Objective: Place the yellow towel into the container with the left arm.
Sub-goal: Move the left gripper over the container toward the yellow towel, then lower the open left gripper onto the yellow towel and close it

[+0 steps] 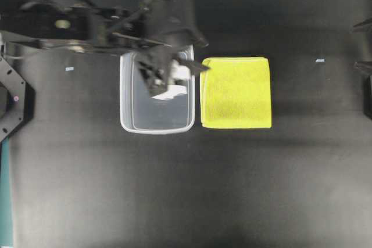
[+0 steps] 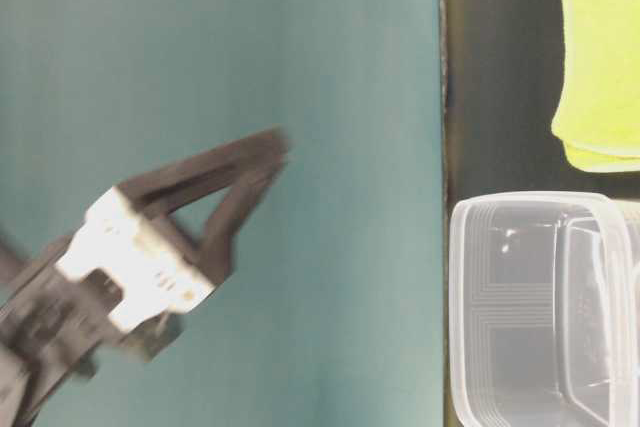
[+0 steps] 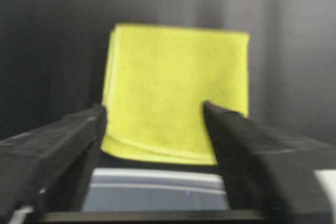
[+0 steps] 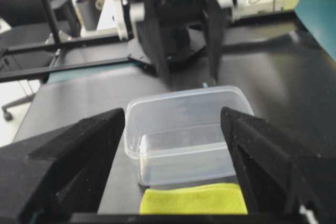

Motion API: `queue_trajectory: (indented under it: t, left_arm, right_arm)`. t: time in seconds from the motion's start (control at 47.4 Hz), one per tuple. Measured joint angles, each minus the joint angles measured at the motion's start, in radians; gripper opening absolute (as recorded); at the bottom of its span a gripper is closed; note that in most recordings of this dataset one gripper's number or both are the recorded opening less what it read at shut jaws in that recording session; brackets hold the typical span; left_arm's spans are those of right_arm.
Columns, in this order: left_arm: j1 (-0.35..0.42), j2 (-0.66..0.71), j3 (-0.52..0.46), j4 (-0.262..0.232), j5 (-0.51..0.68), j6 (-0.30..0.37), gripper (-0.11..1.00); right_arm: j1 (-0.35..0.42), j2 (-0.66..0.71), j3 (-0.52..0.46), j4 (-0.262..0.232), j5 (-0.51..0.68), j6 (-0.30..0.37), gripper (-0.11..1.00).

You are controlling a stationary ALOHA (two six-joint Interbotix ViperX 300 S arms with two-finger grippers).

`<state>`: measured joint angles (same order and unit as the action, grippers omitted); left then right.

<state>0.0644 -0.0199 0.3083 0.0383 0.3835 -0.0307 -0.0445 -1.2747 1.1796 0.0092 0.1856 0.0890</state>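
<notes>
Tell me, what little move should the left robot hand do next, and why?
Probably reach on past the clear plastic tub and lower onto the folded yellow-green cloth. The left gripper is open and empty above the tub, and the cloth lies flat on the black table beside it, not inside.

Black matte desk point(image 1: 186, 190) filling the overhead view; surface plain and dark. Two small pale-blue tape marks on it, one toward the left point(image 1: 70, 68), one toward the right point(image 1: 319, 60). Teal strip point(image 1: 6, 201) running along the lower left edge. Teal backdrop panel point(image 2: 220, 97) covering most of the table-level view, meeting the dark desk at a straight vertical edge. Same teal panel point(image 4: 320, 9) at the upper right of the right wrist view. Beyond the far desk edge there: black frame bars point(image 4: 47, 9), pale floor point(image 4: 16, 98), blurred lab clutter, too indistinct to identify.
</notes>
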Motion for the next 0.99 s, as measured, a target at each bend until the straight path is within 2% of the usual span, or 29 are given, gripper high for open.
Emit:
queue_trajectory:
  t: [0.042,0.105,0.274,0.401,0.506,0.738,0.991]
  left_arm:
    - [0.002,0.032,-0.025,0.000,0.025,-0.002,0.87]
    - [0.000,0.091,-0.069,0.000,0.074,0.000,0.91]
    - [-0.006,0.239,-0.196,0.002,0.179,0.031,0.91]
    - [-0.012,0.337,-0.270,0.000,0.202,0.097,0.91]
    - [-0.021,0.411,-0.322,0.000,0.210,0.115,0.91]
    - [-0.043,0.560,-0.383,0.002,0.213,0.127,0.91]
    - [-0.043,0.601,-0.405,0.000,0.212,0.130,0.89]
  right_arm:
    - [0.000,0.000,0.002,0.000,0.000,0.000,0.72]
    - [-0.002,-0.002,0.002,0.000,0.000,-0.002,0.72]
    - [-0.002,-0.003,0.002,0.000,-0.002,0.000,0.72]
    - [-0.002,-0.005,0.000,0.000,-0.002,0.000,0.72]
    - [-0.002,-0.009,0.000,0.000,-0.002,0.000,0.71]
    - [-0.002,-0.014,0.002,0.000,-0.002,0.002,0.71]
    - [-0.002,-0.021,0.000,0.000,-0.002,0.052,0.71]
